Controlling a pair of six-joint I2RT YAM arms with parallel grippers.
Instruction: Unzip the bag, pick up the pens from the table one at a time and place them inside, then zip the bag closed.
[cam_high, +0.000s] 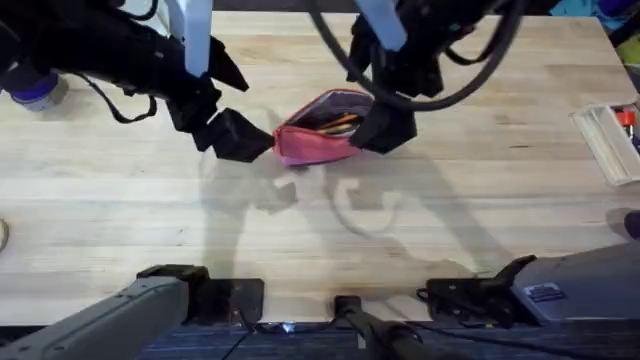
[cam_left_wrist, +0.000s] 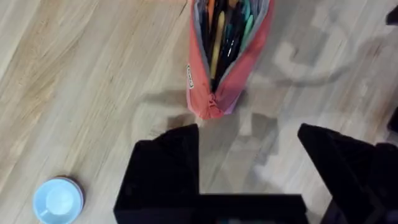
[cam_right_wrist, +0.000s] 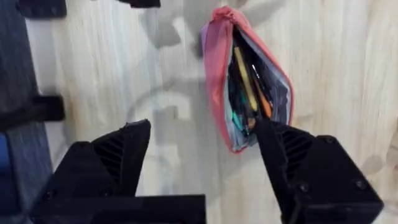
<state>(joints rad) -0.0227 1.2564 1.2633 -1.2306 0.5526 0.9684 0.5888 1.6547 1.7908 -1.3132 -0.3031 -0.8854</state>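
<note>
1. pink fabric marks the bag (cam_high: 318, 135) in the overhead view: it lies near the middle of the far half of the wooden surface (cam_high: 330, 240), mouth unzipped and gaping, with coloured pens (cam_high: 338, 123) showing inside. the left hand (cam_high: 238, 136) sits just beside its left end, the right hand (cam_high: 384, 128) at its right end. no loose pens can be made out on the surface, so the filling step looks done and zipping remains. a clear box (cam_high: 608, 140) sits at the right edge and a small pot (cam_high: 38, 90) at the far left.

2. left wrist view: the left hand (cam_left_wrist: 249, 155) is spread wide and empty, just short of the bag's (cam_left_wrist: 227, 87) pinched end. the cloth sags and folds, so it should be light and limp, likely to slide or bunch if the zip is pulled unbraced. this gathered end seems the best place to pinch and anchor.

3. right wrist view: the right hand (cam_right_wrist: 205, 149) is likewise open, holding nothing, one finger at the bag's (cam_right_wrist: 217, 68) open end. the pens (cam_right_wrist: 245, 81) lie lengthwise inside. the zipper pull cannot be made out; it needs finding before closing.
</note>
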